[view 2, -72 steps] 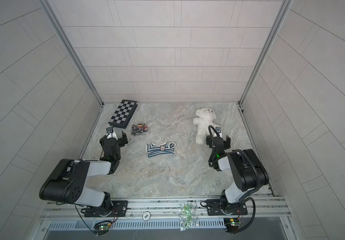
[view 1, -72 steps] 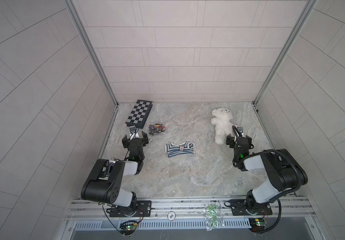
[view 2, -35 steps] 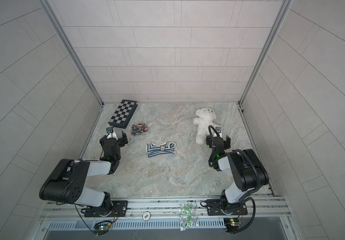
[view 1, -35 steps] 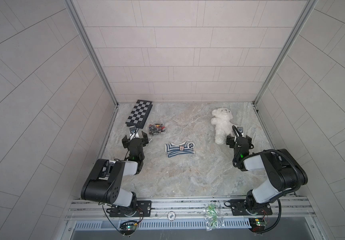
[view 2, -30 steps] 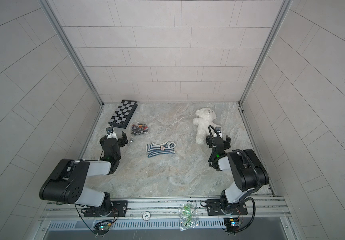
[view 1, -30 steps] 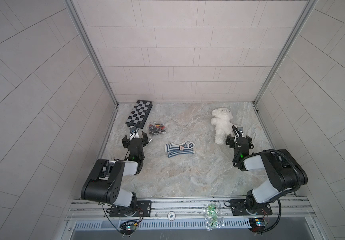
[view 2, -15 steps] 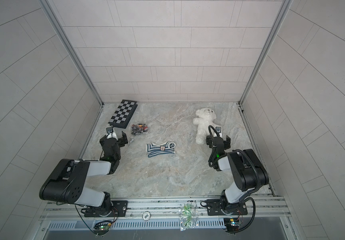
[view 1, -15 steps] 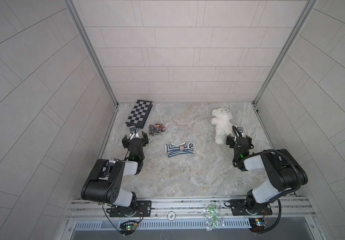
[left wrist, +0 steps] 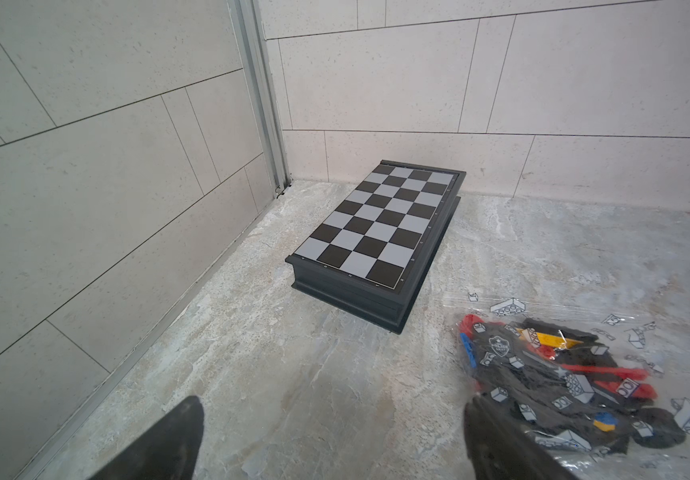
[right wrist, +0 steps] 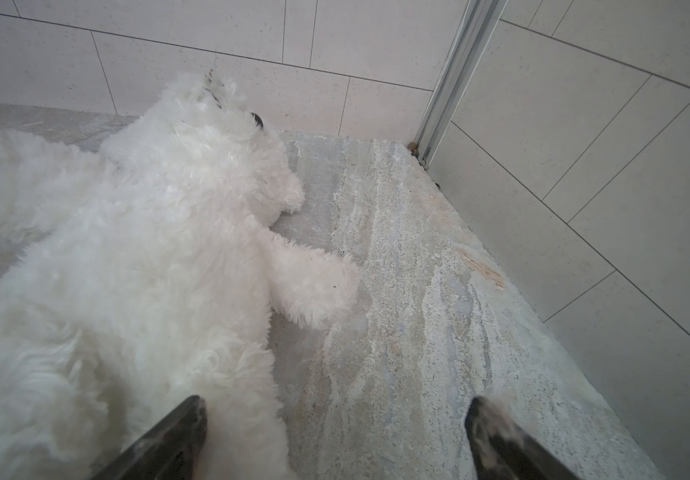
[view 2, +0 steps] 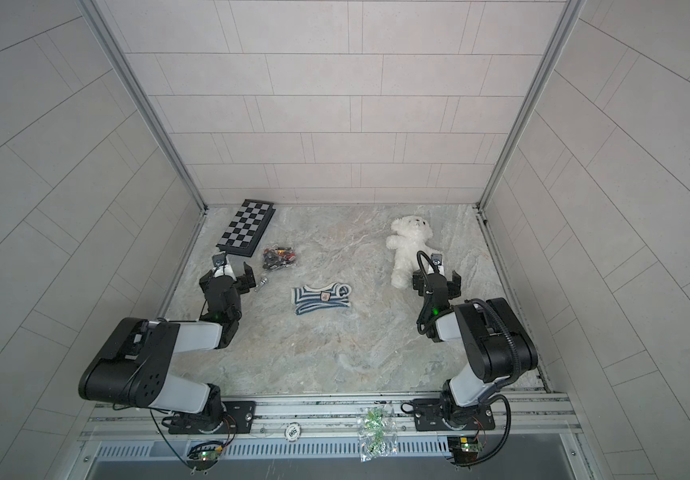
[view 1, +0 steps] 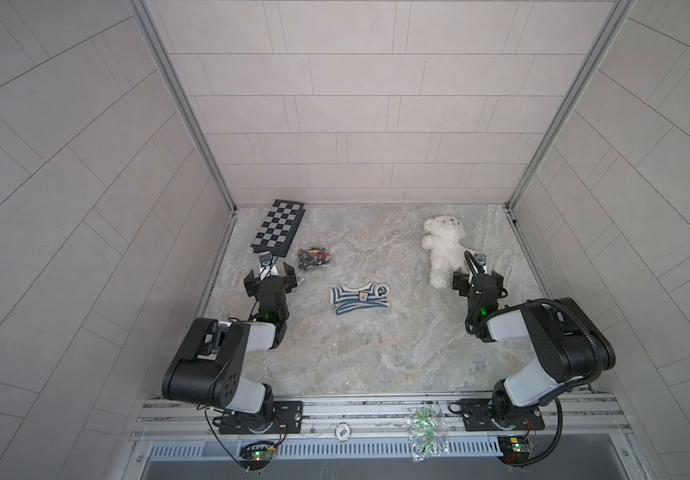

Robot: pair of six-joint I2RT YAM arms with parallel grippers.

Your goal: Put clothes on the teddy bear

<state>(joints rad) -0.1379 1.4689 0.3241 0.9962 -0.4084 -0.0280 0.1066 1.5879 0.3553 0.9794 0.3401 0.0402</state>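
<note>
Fluffy white teddy bear (view 1: 445, 245) on veined stone (view 1: 376, 353); left gripper (view 1: 270, 275), right gripper (view 1: 477, 277) agape.

Black joints and pale grey links are seen on both arms (view 1: 251, 336); the left pincer (view 1: 270, 275) and right pincer (view 1: 477, 277) are black.

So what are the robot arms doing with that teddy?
Nothing is held right now. The white teddy bear lies on its back on the table, undressed, with the right gripper open by its legs. A little striped shirt lies flat in the middle. The left gripper is open too, near the folded chessboard and a bag of toy bricks.
</note>
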